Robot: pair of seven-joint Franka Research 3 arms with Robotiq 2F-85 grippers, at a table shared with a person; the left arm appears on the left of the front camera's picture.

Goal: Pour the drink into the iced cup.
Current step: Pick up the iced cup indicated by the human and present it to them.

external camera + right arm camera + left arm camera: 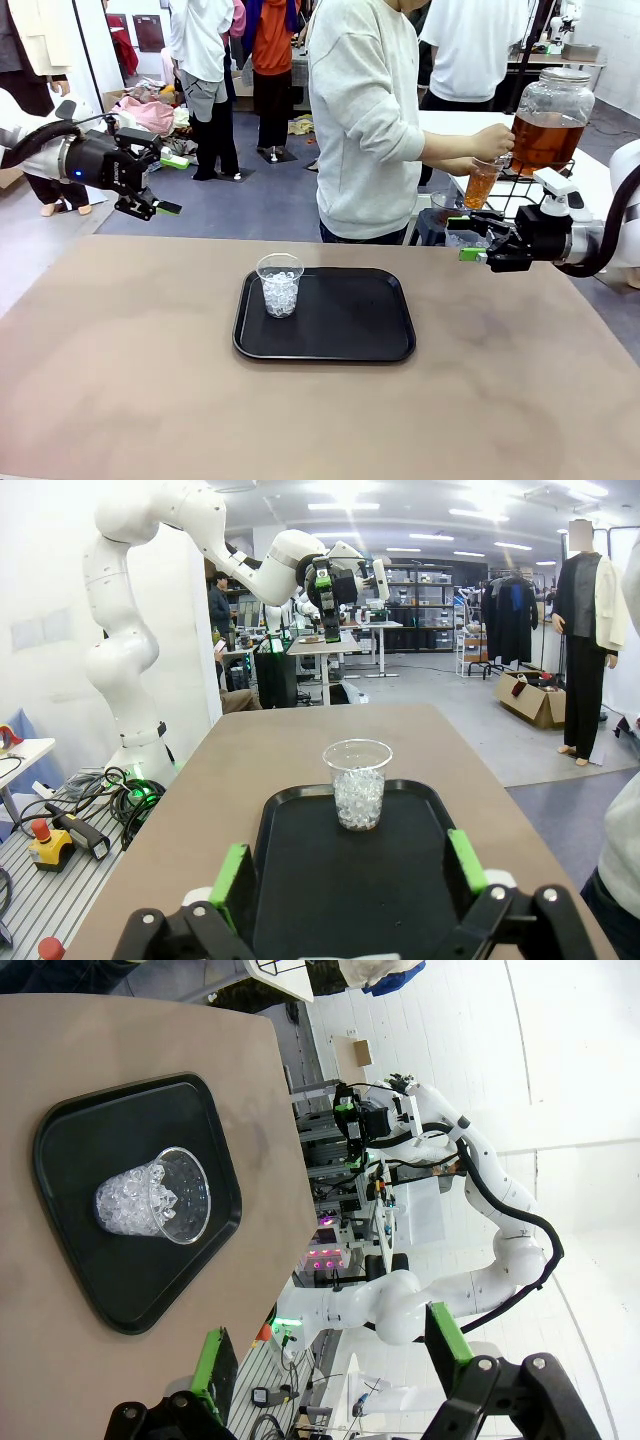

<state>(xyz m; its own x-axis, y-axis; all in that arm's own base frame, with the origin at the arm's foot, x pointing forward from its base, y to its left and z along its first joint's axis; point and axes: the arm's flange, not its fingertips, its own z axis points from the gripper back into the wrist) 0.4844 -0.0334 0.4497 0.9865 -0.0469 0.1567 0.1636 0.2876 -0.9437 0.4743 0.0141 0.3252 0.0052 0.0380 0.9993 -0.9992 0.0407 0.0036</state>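
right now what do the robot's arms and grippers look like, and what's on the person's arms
The left arm and right arm are white, rounded segments, each trailed by a black cable hose. The left gripper and right gripper are black, two-fingered, with green pads; a small blue light glows behind the left one. The person wears a pale grey long-sleeved sweatshirt.

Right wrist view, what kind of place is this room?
Probably a robotics lab: a white robot arm mounted by the table, storage shelves at the back, and an emergency-stop button beside cables.
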